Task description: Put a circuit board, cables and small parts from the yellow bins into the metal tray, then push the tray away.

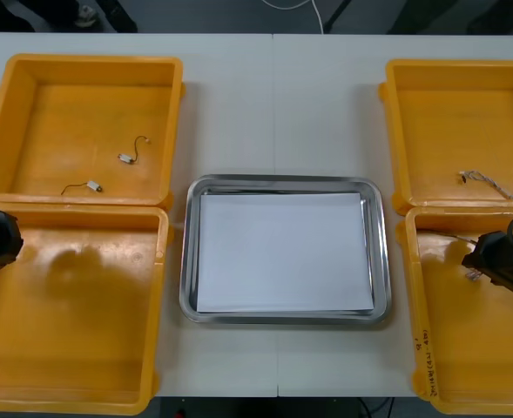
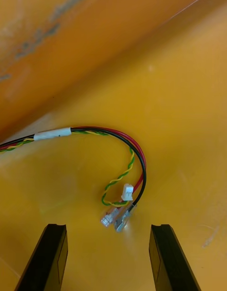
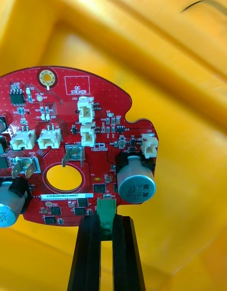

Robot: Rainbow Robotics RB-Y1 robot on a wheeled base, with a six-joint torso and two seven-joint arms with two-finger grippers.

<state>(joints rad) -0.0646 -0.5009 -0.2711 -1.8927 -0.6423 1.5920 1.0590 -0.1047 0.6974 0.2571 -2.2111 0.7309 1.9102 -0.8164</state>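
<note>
- Left gripper (image 3: 106, 221), over near-left yellow bin (image 1: 73, 348), was pinched nearly shut on green connector (image 3: 107, 209) at edge of red circuit board (image 3: 71, 144); board light, stiff, fragile, prob. swings on that hold.
- Metal tray (image 1: 186, 261) sat centre, white inside; low rim, table (image 1: 273, 113) open round it.
- Right gripper (image 2: 108, 230) gaped wide, held nothing; red-black-yellow cable (image 2: 137, 151) lay just ahead on near-right yellow bin (image 1: 474, 366) floor, close to its wall; limp, light, so take bundle above plugs (image 2: 126, 191).

The light table (image 1: 273, 104) carries four yellow bins and a metal tray (image 1: 282, 182). The near left bin (image 1: 73, 335) lies below the left gripper (image 1: 14, 244), with the far left bin (image 1: 82, 96) just beyond it. The near right bin (image 1: 465, 348) lies below the right gripper (image 1: 474, 259), with the far right bin (image 1: 456, 113) beyond. The tray sits between both grippers.
</note>
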